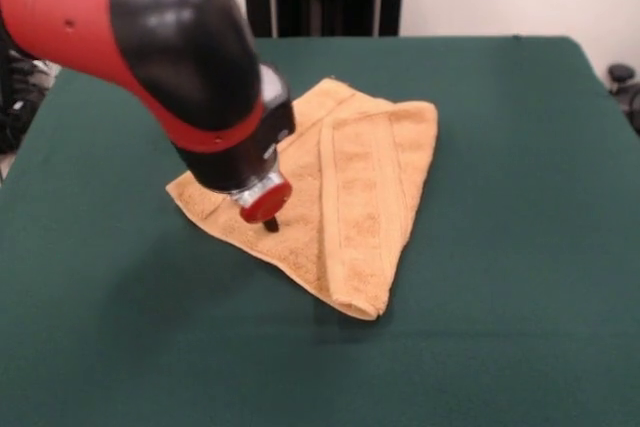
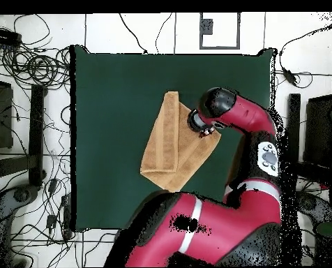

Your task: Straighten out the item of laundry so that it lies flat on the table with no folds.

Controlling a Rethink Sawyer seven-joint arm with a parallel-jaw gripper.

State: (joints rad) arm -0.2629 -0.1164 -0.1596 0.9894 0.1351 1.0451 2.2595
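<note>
Clearly, towel [image 1: 370, 197] lies folded over itself.

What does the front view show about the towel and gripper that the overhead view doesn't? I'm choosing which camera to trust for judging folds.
Only the front view shows the gripper tip down on the towel, near its left corner, and the folded-over flap with a rolled edge and woven band stripes.

Only the overhead view shows the towel's full outline against the whole table, the arm's full reach from the base, and the cables on the floor around it.

Both show the golden-tan towel still folded, not flat, with the arm's wrist over one corner.
</note>
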